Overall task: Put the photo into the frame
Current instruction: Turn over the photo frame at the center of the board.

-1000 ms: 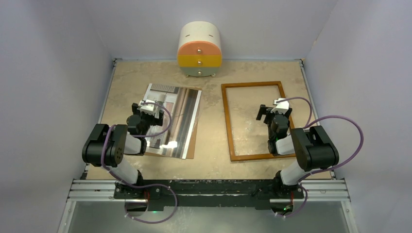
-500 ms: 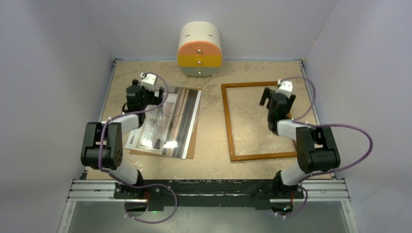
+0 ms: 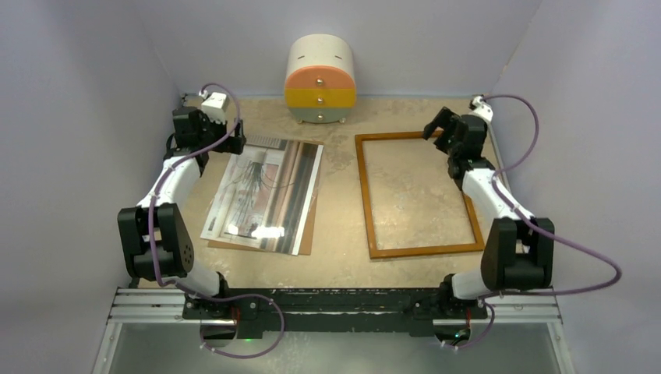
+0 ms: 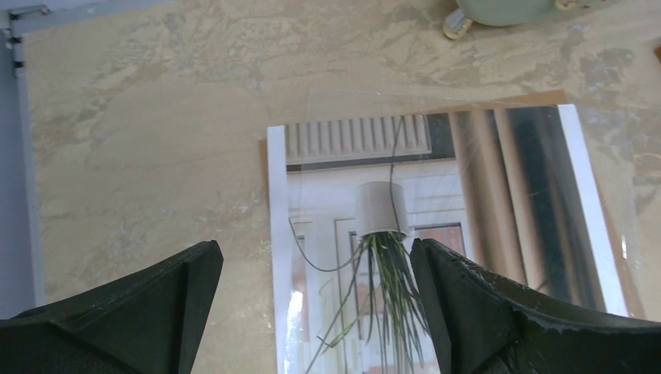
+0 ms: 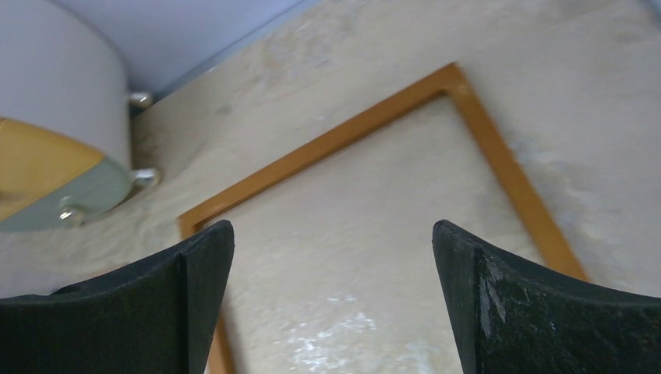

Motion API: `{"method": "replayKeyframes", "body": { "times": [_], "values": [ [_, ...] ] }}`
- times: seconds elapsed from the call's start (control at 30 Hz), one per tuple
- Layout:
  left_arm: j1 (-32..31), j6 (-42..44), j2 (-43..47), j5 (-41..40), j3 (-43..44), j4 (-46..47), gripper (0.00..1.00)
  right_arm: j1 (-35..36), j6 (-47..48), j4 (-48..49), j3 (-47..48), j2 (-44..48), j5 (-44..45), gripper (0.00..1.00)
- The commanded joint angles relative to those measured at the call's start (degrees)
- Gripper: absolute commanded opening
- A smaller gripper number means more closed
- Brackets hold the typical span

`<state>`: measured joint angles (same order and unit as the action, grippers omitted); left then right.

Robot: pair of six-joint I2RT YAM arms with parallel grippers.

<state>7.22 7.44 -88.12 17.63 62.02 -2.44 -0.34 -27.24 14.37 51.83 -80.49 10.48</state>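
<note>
Both arms far forward, left hand point(image 4: 314, 257) and right hand point(image 5: 334, 234) agape.

Bright, even overhead light is filling all views; white glare is streaking the photo point(image 3: 263, 195) at its near end.

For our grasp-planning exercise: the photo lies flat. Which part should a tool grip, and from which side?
Likely the left long edge of the photo, from the left with the open left tool: the print lies flat, and that edge's near end seems to overhang the brown board.
</note>
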Motion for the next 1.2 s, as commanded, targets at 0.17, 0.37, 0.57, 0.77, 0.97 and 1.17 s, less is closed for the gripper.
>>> {"method": "replayKeyframes", "body": {
  "times": [0.17, 0.37, 0.57, 0.77, 0.97, 1.17],
  "values": [
    [-0.10, -1.55, 0.08, 4.63, 4.29, -9.98, 1.00, 2.58, -4.83, -14.98, 13.31, -9.08, -7.66, 0.99],
    [-0.10, 1.39, -0.33, 5.94, 4.39, -11.83, 1.00, 16.35, 0.93, -23.12, 19.84, -15.36, 3.67, 0.99],
    [-0.10, 3.90, -0.56, 7.05, 4.70, -14.76, 1.00, 24.91, 0.87, -23.01, 19.81, -19.88, 7.45, 0.94],
    [-0.85, 4.98, -0.07, 8.47, 3.54, -16.25, 1.00, 30.71, -0.41, -26.34, 21.27, -23.45, 13.12, 0.88],
    [-2.80, 5.74, 0.50, 8.37, 2.86, -17.75, 1.00, 35.18, -2.46, -27.38, 18.91, -24.99, 16.18, 0.82],
    [-3.85, 7.18, 0.27, 7.53, 5.28, -21.40, 1.00, 38.51, -5.53, -26.37, 14.59, -25.97, 17.43, 0.74]
  ]
}}
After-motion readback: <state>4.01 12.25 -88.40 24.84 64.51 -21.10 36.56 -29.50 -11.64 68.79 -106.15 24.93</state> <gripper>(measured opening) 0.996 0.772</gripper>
